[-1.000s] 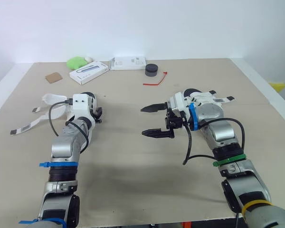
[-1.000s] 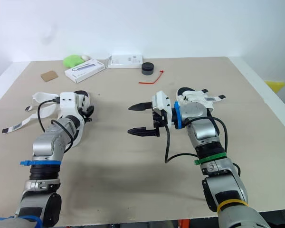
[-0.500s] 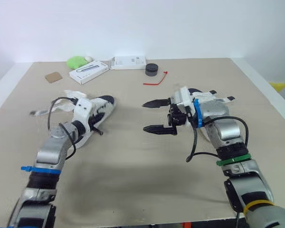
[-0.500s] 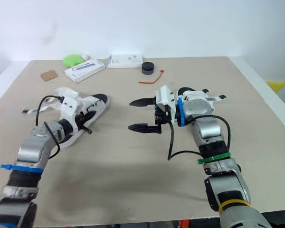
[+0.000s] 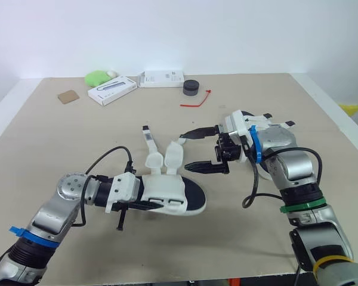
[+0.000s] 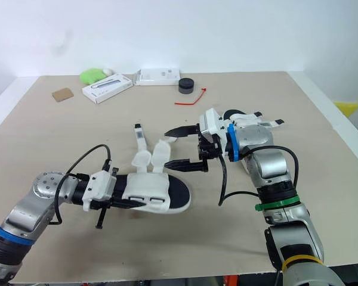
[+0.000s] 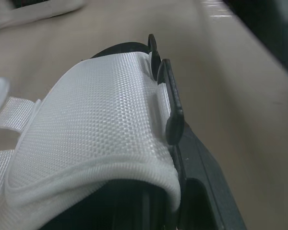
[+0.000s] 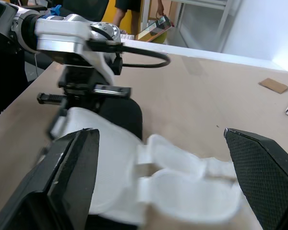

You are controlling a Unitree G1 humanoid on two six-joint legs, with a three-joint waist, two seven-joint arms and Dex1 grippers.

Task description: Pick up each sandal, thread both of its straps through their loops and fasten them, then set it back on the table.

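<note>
Left tool [image 5: 134, 202] is clamped on the back end of one sandal [image 5: 170, 193]. In the left wrist view a black finger [image 7: 172, 112] is pressed tight against the white mesh. That sandal sits near the middle of the table [image 5: 167, 250], toe end pointing to the robot's right, dark footbed facing up. Can't tell if the sole is actually touching the table or hanging just above it.

Both straps are undone. The long one [image 5: 148, 138] sticks out toward the far side, and the two wide flaps [image 5: 174, 156] stand up next to it.

Right tool [image 5: 185, 151] is spread wide, holding nothing, with its tips right by the flaps. From the right wrist cam the sandal sits out in front between the two fingers [image 8: 72, 163].

The second sandal [image 5: 273, 122] lies on the table just behind the right arm, partly hidden by it.

Along the far edge there are two white boxes [image 5: 111, 90] [image 5: 161, 78], a green lump [image 5: 96, 78], a black puck [image 5: 191, 87], a red tie [image 5: 196, 101] and a brown card [image 5: 67, 96].
</note>
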